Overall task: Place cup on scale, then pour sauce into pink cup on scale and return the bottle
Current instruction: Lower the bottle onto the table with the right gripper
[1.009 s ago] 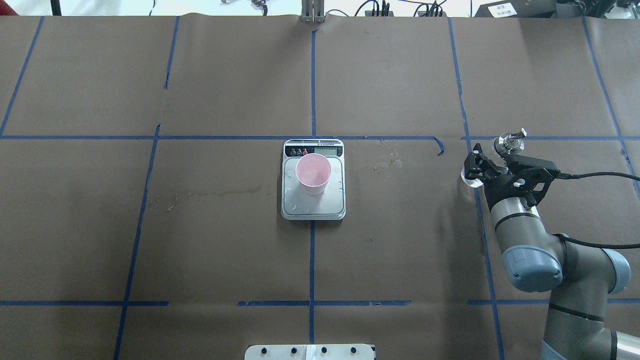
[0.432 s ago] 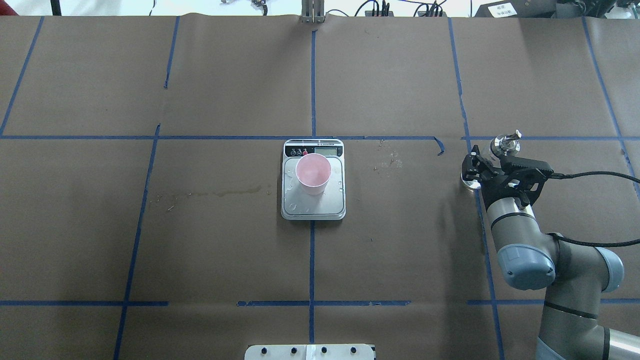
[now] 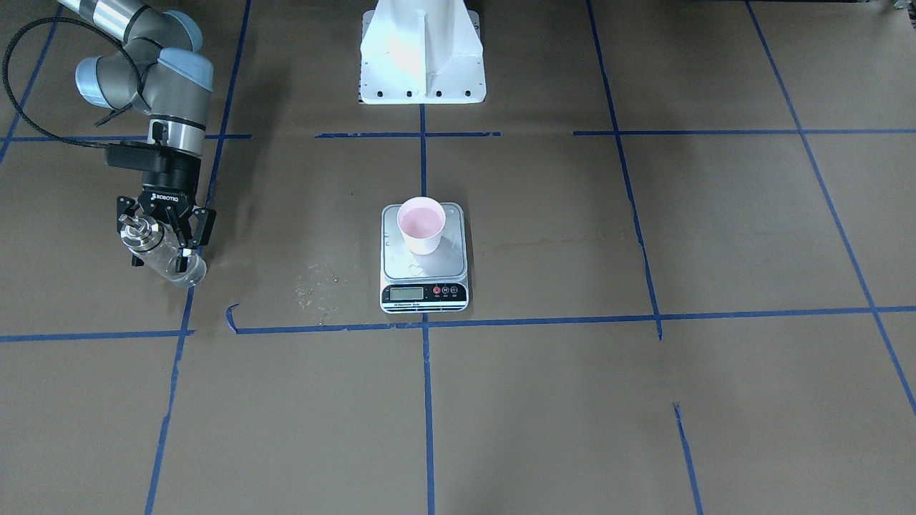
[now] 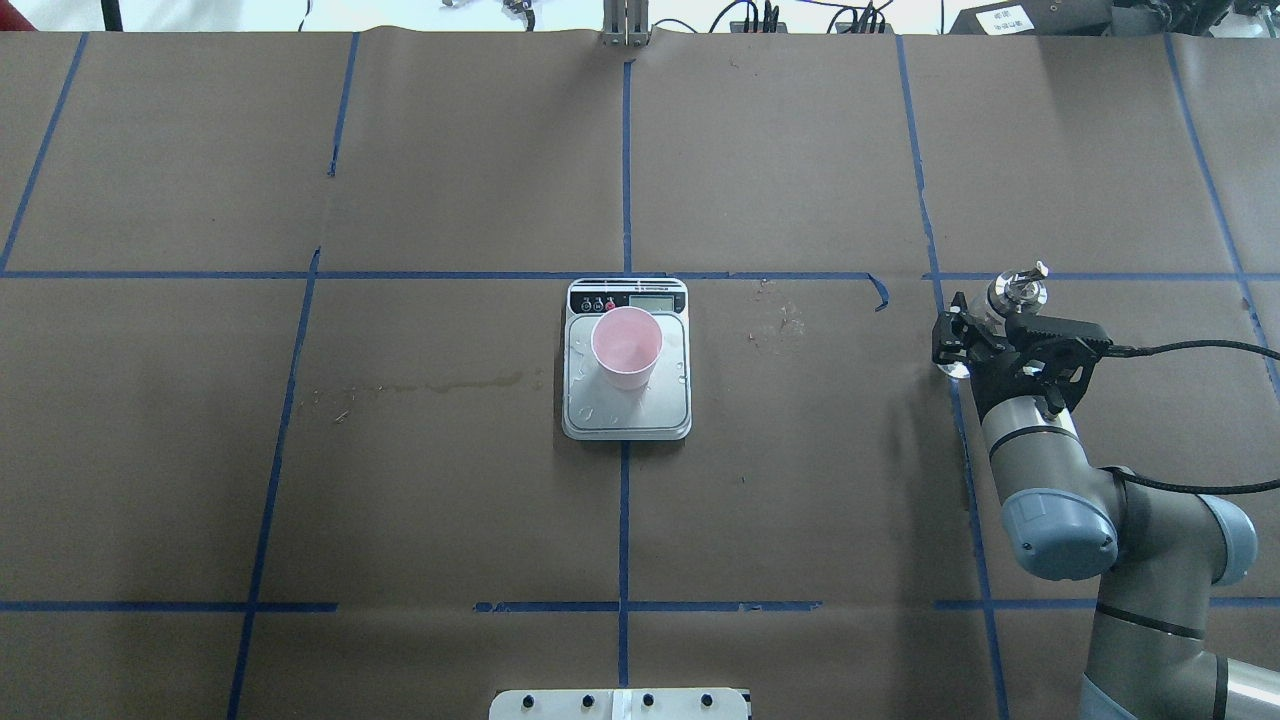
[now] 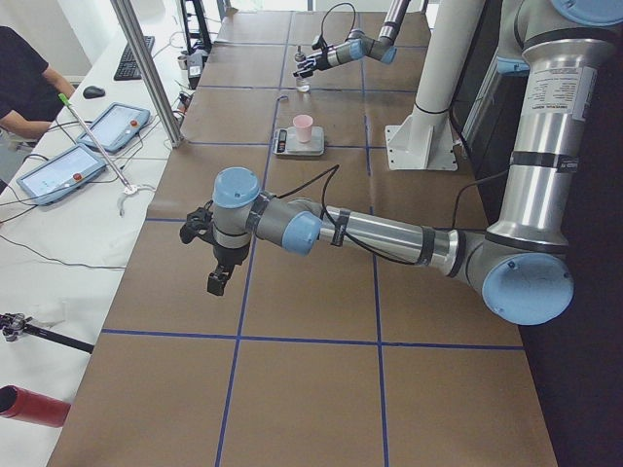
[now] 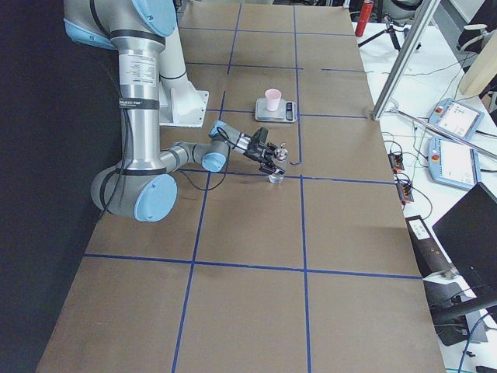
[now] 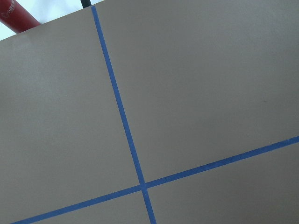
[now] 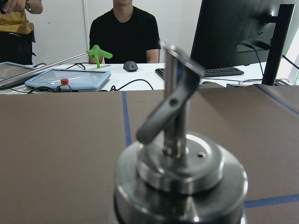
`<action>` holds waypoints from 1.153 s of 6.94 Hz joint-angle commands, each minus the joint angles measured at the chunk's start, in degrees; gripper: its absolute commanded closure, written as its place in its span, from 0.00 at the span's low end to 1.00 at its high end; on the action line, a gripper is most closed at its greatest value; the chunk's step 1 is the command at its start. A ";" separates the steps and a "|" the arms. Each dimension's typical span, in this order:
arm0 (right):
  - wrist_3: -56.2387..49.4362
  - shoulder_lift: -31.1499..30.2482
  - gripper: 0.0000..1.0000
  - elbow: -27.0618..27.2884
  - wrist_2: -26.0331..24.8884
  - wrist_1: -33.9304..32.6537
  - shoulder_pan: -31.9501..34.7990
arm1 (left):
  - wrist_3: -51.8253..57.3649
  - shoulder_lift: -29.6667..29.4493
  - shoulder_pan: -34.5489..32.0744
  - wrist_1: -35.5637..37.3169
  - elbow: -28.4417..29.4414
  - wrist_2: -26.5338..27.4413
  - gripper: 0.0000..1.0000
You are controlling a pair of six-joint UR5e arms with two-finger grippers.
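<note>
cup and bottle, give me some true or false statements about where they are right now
1. The cup stands upright on the scale. True.
2. The bottle is tipped over the cup. False: it is well off to the side of the scale, nowhere near the cup.
3. The right end effector grips the bottle. True.
4. The scale's display faces the robot. False: the display strip is on the edge away from the robot.
</note>
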 commanded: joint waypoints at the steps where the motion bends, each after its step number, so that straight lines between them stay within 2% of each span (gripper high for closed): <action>1: -0.08 0.18 0.00 0.10 0.47 0.09 -0.10 | 0.00 -0.06 0.00 0.00 0.06 0.09 0.00; 4: 0.01 0.80 0.00 1.32 2.66 0.35 -0.01 | 0.00 -0.06 0.00 0.00 -0.03 0.00 0.00; 7: -0.16 -3.05 0.00 4.04 11.87 0.09 0.25 | -0.44 -0.59 0.00 0.00 0.06 0.09 0.00; 8: -0.60 -4.98 0.00 7.19 15.20 -0.26 0.34 | -0.44 -0.59 0.00 0.00 -0.03 0.00 0.00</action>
